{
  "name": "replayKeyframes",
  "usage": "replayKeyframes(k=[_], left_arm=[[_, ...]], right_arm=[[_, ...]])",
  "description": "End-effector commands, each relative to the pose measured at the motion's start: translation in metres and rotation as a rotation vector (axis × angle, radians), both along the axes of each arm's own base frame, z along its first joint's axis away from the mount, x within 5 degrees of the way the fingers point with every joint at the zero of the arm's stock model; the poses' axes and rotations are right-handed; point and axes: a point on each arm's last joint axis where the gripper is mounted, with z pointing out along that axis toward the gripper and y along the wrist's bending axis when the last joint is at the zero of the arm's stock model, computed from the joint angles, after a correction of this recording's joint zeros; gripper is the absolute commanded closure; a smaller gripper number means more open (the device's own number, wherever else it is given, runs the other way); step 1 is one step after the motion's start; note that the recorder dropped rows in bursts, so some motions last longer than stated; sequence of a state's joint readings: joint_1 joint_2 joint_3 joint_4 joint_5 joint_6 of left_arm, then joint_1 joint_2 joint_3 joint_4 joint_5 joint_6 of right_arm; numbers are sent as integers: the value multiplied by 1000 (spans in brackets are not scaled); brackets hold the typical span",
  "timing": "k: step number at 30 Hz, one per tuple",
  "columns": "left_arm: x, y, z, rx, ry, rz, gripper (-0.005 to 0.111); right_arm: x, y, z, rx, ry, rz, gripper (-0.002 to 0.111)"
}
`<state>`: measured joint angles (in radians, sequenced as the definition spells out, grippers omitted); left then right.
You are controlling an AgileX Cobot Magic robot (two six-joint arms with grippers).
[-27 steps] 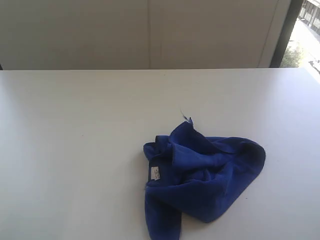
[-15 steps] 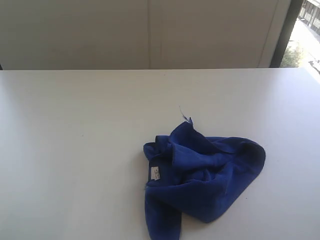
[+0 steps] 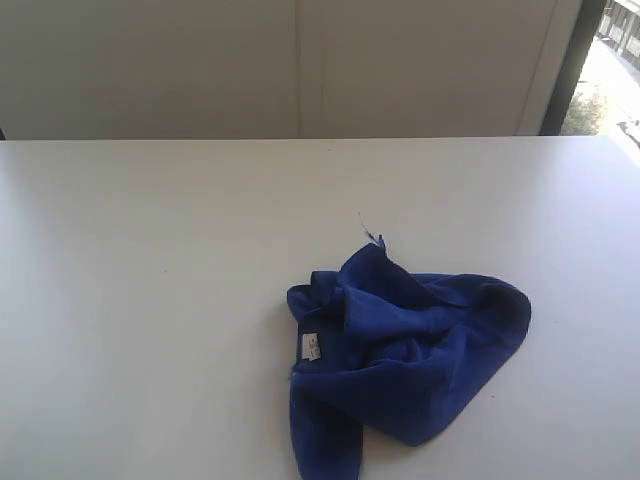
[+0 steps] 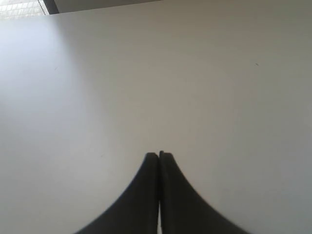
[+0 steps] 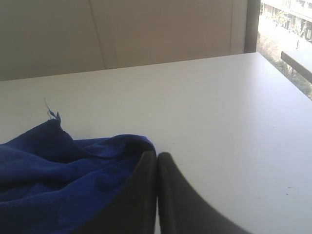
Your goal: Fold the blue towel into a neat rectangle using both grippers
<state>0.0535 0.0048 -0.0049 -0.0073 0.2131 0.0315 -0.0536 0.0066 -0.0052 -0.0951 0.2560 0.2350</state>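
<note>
Towel: the blue towel point(image 3: 405, 350) lies in a crumpled heap at the lower centre-right of the exterior view, on the white table point(image 3: 150, 300). One flap runs off the bottom edge of the frame.
Tag: a small white tag point(image 3: 309, 346) shows on the heap's left side.
Thread: a loose thread point(image 3: 368, 228) sticks up from the heap's upper peak.
Left gripper: the left gripper point(image 4: 159, 155) has its fingers pressed together with nothing between them. It is over bare table, with no cloth in its own view.
Right gripper: the right gripper point(image 5: 157, 155) is likewise pressed together and empty. Its tips line up with the edge of the cloth in its own view, but they are well above the table and do not touch it.
Arms: neither shows in the exterior view.
Done so far: nothing, by the look of it. There is no flat layer, no straight edge and no fold line.
Left to do: likely everything, meaning spreading the cloth flat, finding corners, folding with both arms and squaring it up.
Containers: none in view.
</note>
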Motion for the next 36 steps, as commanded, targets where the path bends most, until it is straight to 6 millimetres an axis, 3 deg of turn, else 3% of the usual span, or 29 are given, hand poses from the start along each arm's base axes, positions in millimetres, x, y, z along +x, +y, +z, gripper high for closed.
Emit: replayKeyframes(k=[1, 14, 29, 36], left_arm=[[0, 0, -1, -3, -3, 3, 107], [0, 0, -1, -3, -3, 3, 107], [3, 1, 11, 4, -142, 14, 107], [4, 4, 40, -11, -459, 42, 107]], right_arm=[[0, 0, 0, -6, -11, -5, 108], [0, 0, 0, -6, -11, -5, 108], [0, 0, 0, -6, -11, -5, 108], [0, 0, 0, -6, -11, -5, 108]])
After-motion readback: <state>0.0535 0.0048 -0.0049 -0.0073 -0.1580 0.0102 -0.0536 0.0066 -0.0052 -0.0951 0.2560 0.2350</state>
